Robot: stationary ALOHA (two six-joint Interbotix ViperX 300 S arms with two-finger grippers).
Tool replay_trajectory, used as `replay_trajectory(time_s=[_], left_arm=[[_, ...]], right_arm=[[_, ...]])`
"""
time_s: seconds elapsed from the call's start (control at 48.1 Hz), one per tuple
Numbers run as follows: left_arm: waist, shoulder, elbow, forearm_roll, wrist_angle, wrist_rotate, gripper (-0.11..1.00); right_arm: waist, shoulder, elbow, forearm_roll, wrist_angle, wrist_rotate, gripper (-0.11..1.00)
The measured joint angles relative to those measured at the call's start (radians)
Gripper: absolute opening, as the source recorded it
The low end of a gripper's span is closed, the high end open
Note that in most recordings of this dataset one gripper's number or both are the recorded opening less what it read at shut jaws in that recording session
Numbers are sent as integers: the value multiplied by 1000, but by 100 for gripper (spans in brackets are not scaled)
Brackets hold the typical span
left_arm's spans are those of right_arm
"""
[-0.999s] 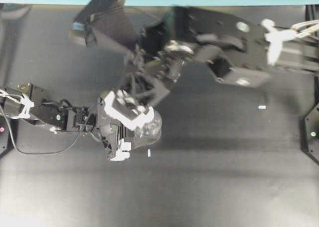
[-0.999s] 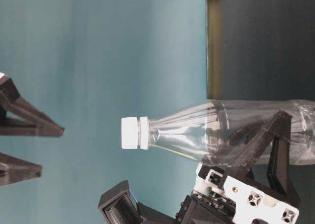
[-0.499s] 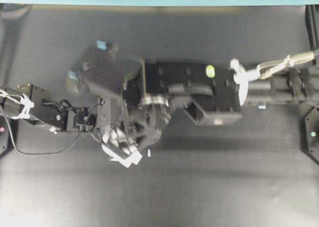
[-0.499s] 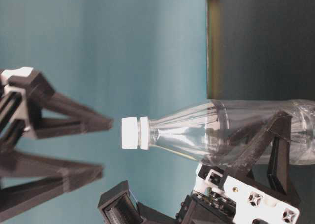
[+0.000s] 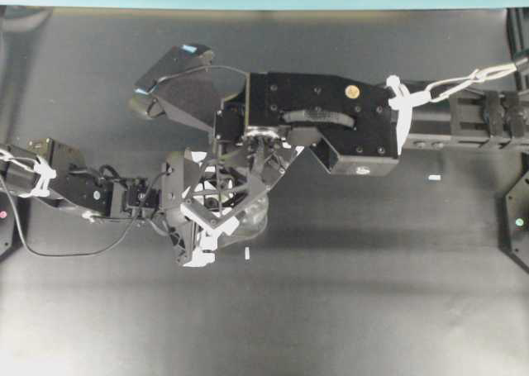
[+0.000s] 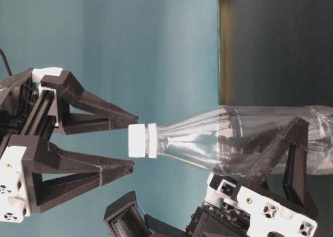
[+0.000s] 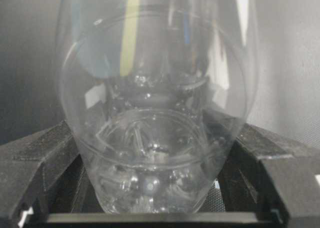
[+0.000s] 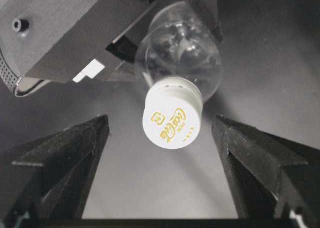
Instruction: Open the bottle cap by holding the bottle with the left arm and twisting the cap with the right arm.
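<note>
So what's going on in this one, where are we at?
The left gripper is clamped around the body of the clear bottle, holding it upright on the table. The right gripper has its jaws open on either side of the white bottle cap, fingertips level with it but not closed on it. In the right wrist view the cap sits between the two fingers with clear gaps on both sides. Twisting has not begun.

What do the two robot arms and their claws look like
The left arm is slim and black, with a thin looping black cable, white ties and a white-tipped claw. The right arm has a boxy, screw-dotted black segment, pale braided cable, white tie and an openwork triangular claw.
</note>
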Motion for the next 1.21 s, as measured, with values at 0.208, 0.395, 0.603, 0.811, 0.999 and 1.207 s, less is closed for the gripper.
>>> replay_trajectory(time_s=[0.208, 0.395, 0.603, 0.811, 0.999, 1.207], left_arm=[[0, 0, 0, 0, -2, 0, 79], [0, -2, 0, 0, 0, 0, 79], [0, -2, 0, 0, 0, -3, 79], [0, 0, 0, 0, -2, -3, 79], [-2, -2, -2, 0, 0, 0, 79], [-3, -2, -2, 0, 6, 0, 79]], right_arm=[[-2, -2, 9, 2, 0, 2, 75], [-2, -5, 31, 0, -11, 0, 42], [-9, -8, 35, 0, -25, -3, 35], [-12, -8, 34, 2, -9, -156, 35], [-12, -8, 34, 0, 20, -379, 35], [-12, -8, 32, 2, 20, -637, 35]])
